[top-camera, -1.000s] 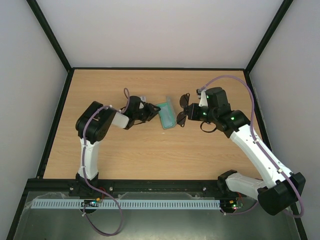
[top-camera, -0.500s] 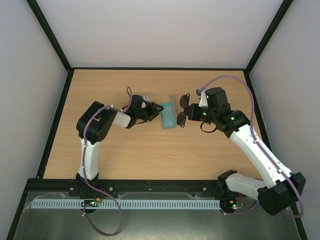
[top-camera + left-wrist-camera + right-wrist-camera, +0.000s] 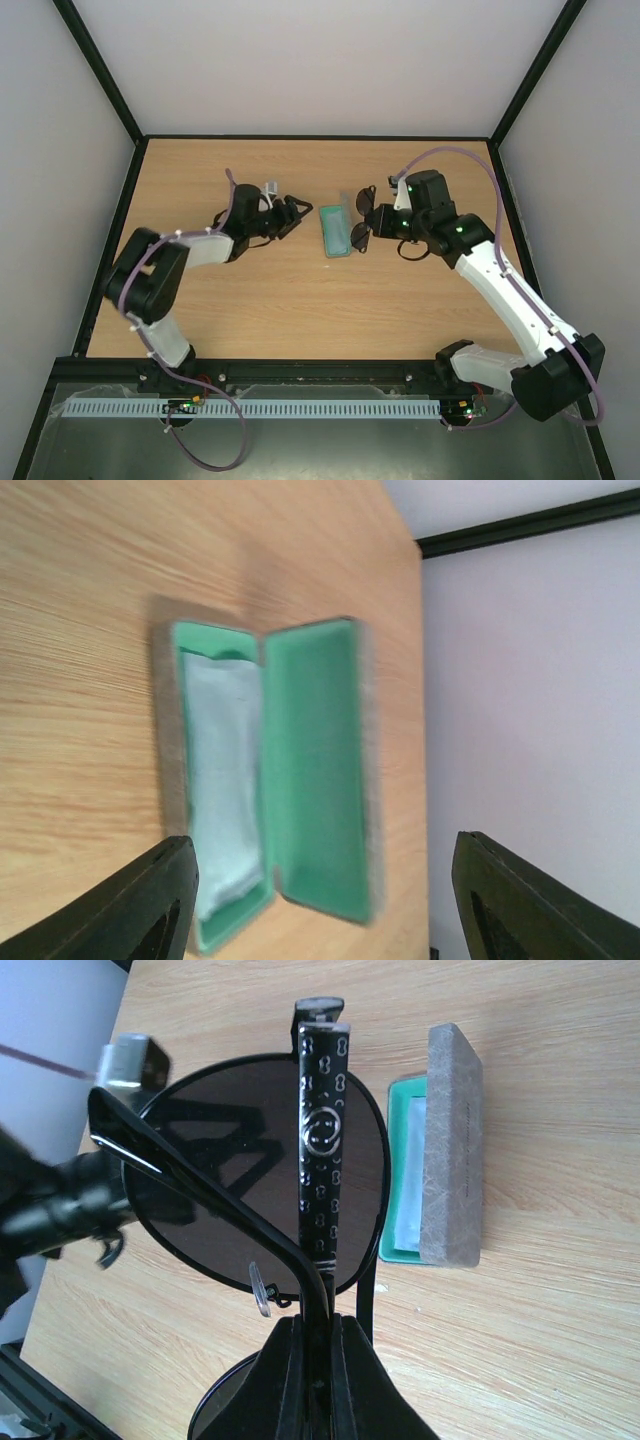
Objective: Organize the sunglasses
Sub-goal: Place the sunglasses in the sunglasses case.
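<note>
Since a second ago the left gripper (image 3: 290,213) has been drawn back from the case (image 3: 335,230) toward 9 o'clock, with its arm swung out to the left, and a gap of bare table (image 3: 300,310) is now left between them. The right arm has been eased slightly toward the case. The left fingers (image 3: 150,910) are spread wide and hold nothing. The right gripper (image 3: 318,1325) is pinched on the sunglasses (image 3: 363,218), gripped at the middle, between the two lenses. A patterned temple (image 3: 322,1130) lies folded across the dark lens (image 3: 230,1140). The sunglasses are held off the table, just beside the case at its 3 o'clock. In the left wrist view the case is seen lying open, green-lined, with a pale blue cloth (image 3: 220,780) already spread in the half with the deeper wall. In the right wrist view the grey lid (image 3: 452,1150) is seen standing up beside that half. The step in hand is judged to be the laying of the sunglasses into the lined half, on top of the cloth. For that to be done well, the long line of the two lenses should be turned to match the long side of the case, and the pair carried toward 9 o'clock until it is centred over the cloth. It should then be lowered flat, so that the upright lid is not struck. The pinch should be released only once the frame is resting. The light case may slide if nudged, so it could be steadied with the free left gripper.
</note>
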`<move>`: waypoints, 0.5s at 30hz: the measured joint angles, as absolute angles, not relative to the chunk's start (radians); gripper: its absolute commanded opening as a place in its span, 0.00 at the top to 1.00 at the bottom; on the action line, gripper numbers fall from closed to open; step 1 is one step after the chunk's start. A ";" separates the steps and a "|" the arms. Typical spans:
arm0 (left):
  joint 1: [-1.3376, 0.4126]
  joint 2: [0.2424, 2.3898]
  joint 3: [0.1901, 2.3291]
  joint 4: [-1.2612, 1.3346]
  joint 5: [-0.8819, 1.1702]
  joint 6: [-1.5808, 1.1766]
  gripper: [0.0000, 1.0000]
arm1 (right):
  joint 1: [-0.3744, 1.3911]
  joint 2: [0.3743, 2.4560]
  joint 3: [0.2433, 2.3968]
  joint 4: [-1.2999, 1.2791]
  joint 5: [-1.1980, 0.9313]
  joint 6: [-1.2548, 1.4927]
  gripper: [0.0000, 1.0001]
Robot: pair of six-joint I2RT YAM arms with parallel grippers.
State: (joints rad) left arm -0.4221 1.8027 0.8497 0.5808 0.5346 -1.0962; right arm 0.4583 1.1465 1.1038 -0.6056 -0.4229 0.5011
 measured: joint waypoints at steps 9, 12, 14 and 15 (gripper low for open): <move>-0.422 1.415 0.765 0.364 0.534 -0.975 0.01 | 0.458 1.272 1.246 -0.620 -0.442 0.506 0.99; -0.416 1.322 0.744 0.282 0.532 -0.943 0.01 | 0.462 1.332 1.317 -0.628 -0.447 0.509 0.99; -0.408 1.265 0.728 0.231 0.531 -0.923 0.01 | 0.472 1.385 1.382 -0.643 -0.446 0.509 0.99; -0.403 1.238 0.721 0.205 0.531 -0.914 0.01 | 0.479 1.417 1.419 -0.650 -0.445 0.509 0.99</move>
State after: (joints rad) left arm -0.4030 1.2377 0.7208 0.2047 0.5308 -0.9142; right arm 0.4786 1.4170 1.4185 -0.6502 -0.4450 0.5095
